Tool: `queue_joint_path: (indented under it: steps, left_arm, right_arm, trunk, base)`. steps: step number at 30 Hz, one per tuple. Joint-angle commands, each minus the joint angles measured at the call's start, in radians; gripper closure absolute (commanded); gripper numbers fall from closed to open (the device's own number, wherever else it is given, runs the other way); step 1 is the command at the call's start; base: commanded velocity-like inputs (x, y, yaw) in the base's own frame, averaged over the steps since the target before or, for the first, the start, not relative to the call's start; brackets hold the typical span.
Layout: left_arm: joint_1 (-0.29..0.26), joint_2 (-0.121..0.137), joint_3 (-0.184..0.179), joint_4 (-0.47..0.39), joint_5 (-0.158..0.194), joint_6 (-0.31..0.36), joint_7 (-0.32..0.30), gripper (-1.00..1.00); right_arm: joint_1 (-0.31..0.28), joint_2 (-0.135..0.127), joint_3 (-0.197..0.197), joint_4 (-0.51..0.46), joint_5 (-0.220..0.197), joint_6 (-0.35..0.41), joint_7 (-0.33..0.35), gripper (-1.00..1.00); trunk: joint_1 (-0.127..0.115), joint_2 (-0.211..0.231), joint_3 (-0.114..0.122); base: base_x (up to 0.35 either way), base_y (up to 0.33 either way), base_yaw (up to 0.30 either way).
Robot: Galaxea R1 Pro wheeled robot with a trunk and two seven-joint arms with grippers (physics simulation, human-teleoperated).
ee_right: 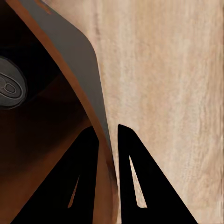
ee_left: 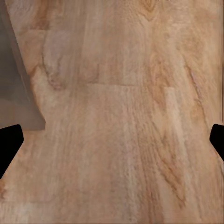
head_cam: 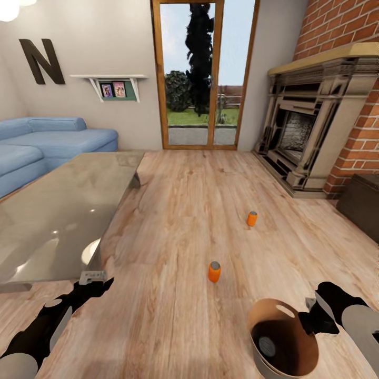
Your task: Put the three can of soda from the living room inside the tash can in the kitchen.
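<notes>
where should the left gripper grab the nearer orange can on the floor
Around the middle of the nearer orange can, coming from the side with the open left gripper. The can stands upright on the wood floor with free space all round, so its round wall likely fits between the fingers.

Trash can (head_cam: 310, 337) cropped at the head view's lower edge; can inside (head_cam: 267, 346) showing just a grey top, colour indeterminable; shelf pictures (head_cam: 113, 90) too small to read.

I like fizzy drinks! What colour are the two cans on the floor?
Bright orange with grey tops, clearest in the head view.
</notes>
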Motion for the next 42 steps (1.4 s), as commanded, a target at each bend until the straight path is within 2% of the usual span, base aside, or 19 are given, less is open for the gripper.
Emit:
queue_joint_path:
  steps: [1,18,32,36,38,40,42]
  left_arm:
    - [0.0,0.0,0.0,0.0,0.001,-0.002,0.002,-1.0]
    - [0.0,-0.003,0.0,0.0,0.0,-0.002,0.007,-1.0]
    - [0.0,-0.003,0.0,0.037,0.003,-0.016,0.007,-1.0]
    - [0.0,-0.003,0.001,0.051,0.002,-0.016,0.007,-1.0]
    - [-0.001,-0.003,0.001,0.071,0.001,-0.008,0.006,-1.0]
    - [-0.005,-0.004,0.002,0.111,0.0,0.014,0.007,-1.0]
    - [-0.009,-0.006,0.003,0.126,0.0,0.044,0.008,-1.0]
  right_arm:
    - [0.0,0.0,-0.009,0.0,-0.019,0.003,0.008,1.0]
    - [0.0,-0.004,-0.011,-0.001,-0.018,0.003,0.006,1.0]
    - [-0.001,-0.004,-0.011,-0.005,-0.018,0.005,0.004,1.0]
    - [-0.002,-0.004,-0.011,-0.066,-0.018,0.039,0.003,1.0]
    - [-0.003,-0.004,-0.011,-0.091,-0.018,0.088,0.003,1.0]
    - [-0.006,-0.003,-0.011,-0.116,-0.018,0.141,0.003,1.0]
    - [-0.008,-0.002,-0.011,-0.127,-0.018,0.156,0.004,1.0]
  trunk:
    - [0.0,0.0,0.0]
    - [0.0,0.0,0.0]
    - [0.0,0.0,0.0]
    - [0.0,0.0,-0.001]
    - [0.0,0.0,-0.001]
    - [0.0,0.0,-0.002]
    - [0.0,0.0,-0.004]
  base:
    - [0.173,-0.295,0.0]
    - [0.172,-0.295,0.0]
    - [0.172,-0.295,0.0]
    - [0.172,-0.295,0.0]
    - [0.176,-0.291,0.0]
    - [0.186,-0.284,0.0]
    - [0.192,-0.28,0.0]
